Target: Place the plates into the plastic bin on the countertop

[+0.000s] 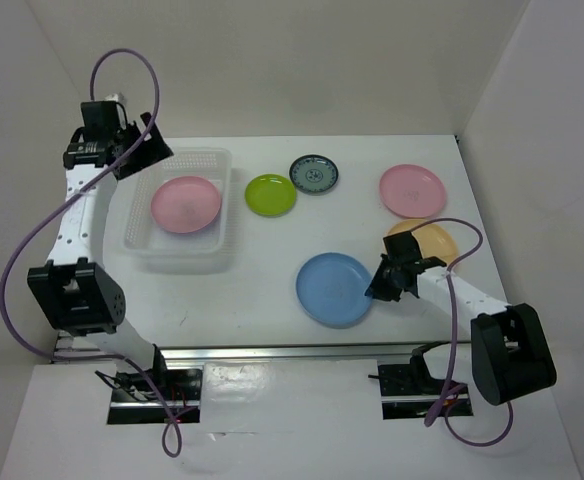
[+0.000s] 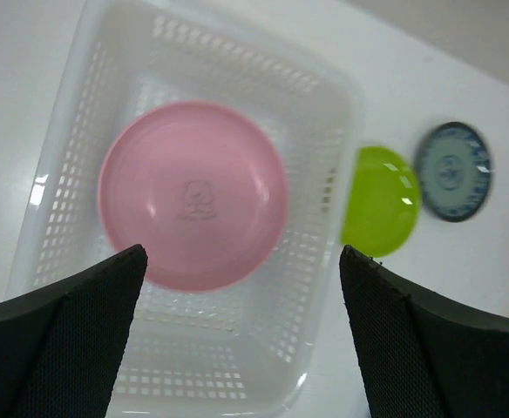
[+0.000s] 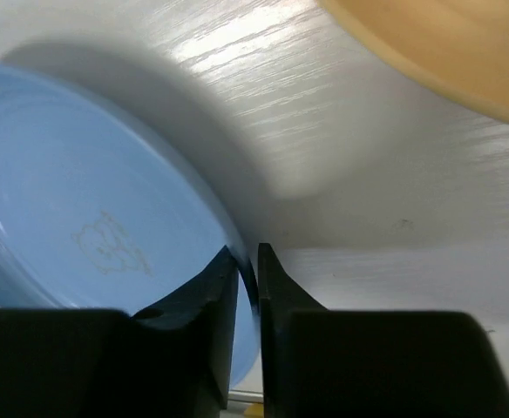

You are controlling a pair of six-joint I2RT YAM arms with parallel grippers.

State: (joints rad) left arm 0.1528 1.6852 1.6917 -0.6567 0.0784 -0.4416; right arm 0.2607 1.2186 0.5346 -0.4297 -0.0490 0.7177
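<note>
Across the top view, a white worktop (image 1: 272, 300) boxed in by white walls (image 1: 272, 60), with a metal rail (image 1: 292, 352) along the near edge. Plastic bin (image 1: 182, 258) sits left-centre with one pink plate (image 1: 186, 204) flat inside. Loose on the worktop: lime plate (image 1: 270, 194) just beside the bin, teal patterned plate (image 1: 314, 174) next to it, second pink plate (image 1: 412, 190) far right, orange-yellow plate (image 1: 434, 240) near it, blue plate (image 1: 332, 288) front-centre. Left hand (image 1: 152, 152) hangs over the bin's far-left corner; right hand (image 1: 380, 285) is at the blue plate's right edge. Finger spread is not readable from here.

Left wrist view: left hand fingers wide apart, holding nothing, the pink plate and bin lattice below between them. Lime and teal plates show outside the bin wall.

Right wrist view: right hand fingers narrow, pinched on the blue plate's rim; a faint animal print shows on the plate. Orange-yellow plate edge at the top right, shadow on the worktop under the blue rim.
</note>
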